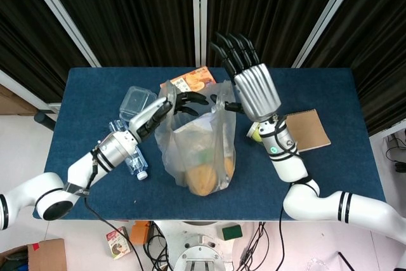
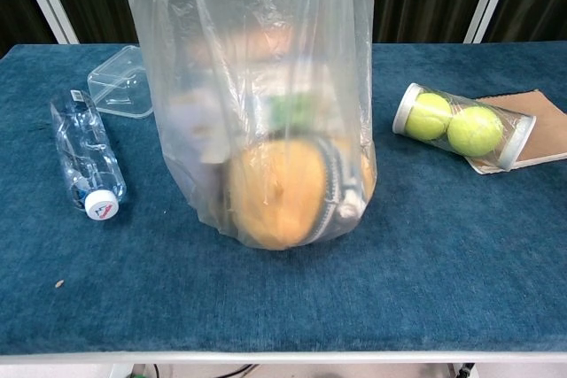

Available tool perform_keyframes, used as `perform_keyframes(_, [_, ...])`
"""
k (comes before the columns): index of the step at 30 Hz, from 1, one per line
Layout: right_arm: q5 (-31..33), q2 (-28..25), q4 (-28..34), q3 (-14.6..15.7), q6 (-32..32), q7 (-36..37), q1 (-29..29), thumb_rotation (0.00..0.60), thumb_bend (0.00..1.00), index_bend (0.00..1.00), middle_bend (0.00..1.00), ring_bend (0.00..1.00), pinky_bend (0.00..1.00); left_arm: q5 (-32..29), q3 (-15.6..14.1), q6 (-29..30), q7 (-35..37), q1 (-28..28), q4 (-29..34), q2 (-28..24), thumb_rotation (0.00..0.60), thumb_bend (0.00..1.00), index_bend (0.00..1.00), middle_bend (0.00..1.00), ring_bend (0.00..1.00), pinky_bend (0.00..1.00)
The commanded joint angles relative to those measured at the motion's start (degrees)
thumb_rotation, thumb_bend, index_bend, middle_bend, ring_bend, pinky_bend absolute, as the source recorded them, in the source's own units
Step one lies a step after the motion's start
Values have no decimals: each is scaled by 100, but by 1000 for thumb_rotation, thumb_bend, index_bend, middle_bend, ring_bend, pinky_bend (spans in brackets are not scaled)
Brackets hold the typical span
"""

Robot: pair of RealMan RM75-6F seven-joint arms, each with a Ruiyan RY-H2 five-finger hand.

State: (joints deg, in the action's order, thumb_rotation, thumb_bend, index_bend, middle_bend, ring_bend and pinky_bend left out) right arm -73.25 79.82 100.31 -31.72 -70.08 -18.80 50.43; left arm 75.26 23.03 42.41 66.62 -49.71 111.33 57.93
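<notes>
The clear plastic bag (image 1: 196, 150) stands upright in the middle of the blue bench (image 1: 82, 93). The left hand (image 1: 166, 107) grips its upper rim on the left side, dark fingers (image 1: 190, 98) curled over the plastic edge and holding the mouth up. The right hand (image 1: 248, 87) is above the bag's right rim, fingers spread wide and pointing away from the robot, the thumb reaching toward the top edge of the bag; whether it touches the plastic cannot be told, and nothing is seen in its grasp.

The bag is thin and see-through, creased, taller than it is wide. In the chest view a round orange thing (image 2: 275, 203) with a dark zip-like band lies at its bottom, with something green and something pale above it, blurred by the plastic.

Left of the bag a water bottle (image 2: 87, 161) lies on its side, its white cap toward the robot, and a clear plastic box (image 2: 124, 81) sits behind it. Right of the bag lies a clear tube of tennis balls (image 2: 461, 126), resting partly on a brown notebook (image 2: 540, 126). Behind the bag an orange printed packet (image 1: 193, 80) lies flat on the bench.
</notes>
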Motion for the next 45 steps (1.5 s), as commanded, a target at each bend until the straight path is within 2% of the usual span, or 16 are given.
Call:
perform_keyframes(1, [86, -62, 53, -44, 22, -126, 97, 600, 148, 0, 0, 0, 0, 2, 10, -35, 3, -25, -30, 32, 41, 0, 185, 195, 100, 247])
perform_keyframes(8, [209, -121, 182, -73, 24, -453, 306, 600, 148, 0, 0, 0, 0, -71, 35, -184, -5, -108, -82, 110, 39, 0, 184, 195, 100, 247])
perform_keyframes(20, [486, -136, 83, -79, 69, -657, 605, 600, 148, 0, 0, 0, 0, 155, 159, -454, 533, -239, -161, 169, 45, 0, 185, 210, 113, 277])
perform_keyframes(28, [662, -145, 56, -100, 77, -783, 785, 600, 146, 0, 0, 0, 0, 64, 244, -597, 645, -423, -343, 333, 47, 0, 186, 209, 113, 276])
perform_keyframes(38, [1093, -157, 2, -182, 193, -1012, 1094, 600, 146, 0, 0, 0, 0, 68, 354, -757, 881, -677, -529, 647, 46, 0, 186, 209, 113, 276])
perform_keyframes(45, [1538, -170, -63, -260, 231, -1176, 1276, 600, 147, 0, 0, 0, 0, 280, 467, -867, 1273, -742, -525, 614, 48, 0, 187, 209, 113, 276])
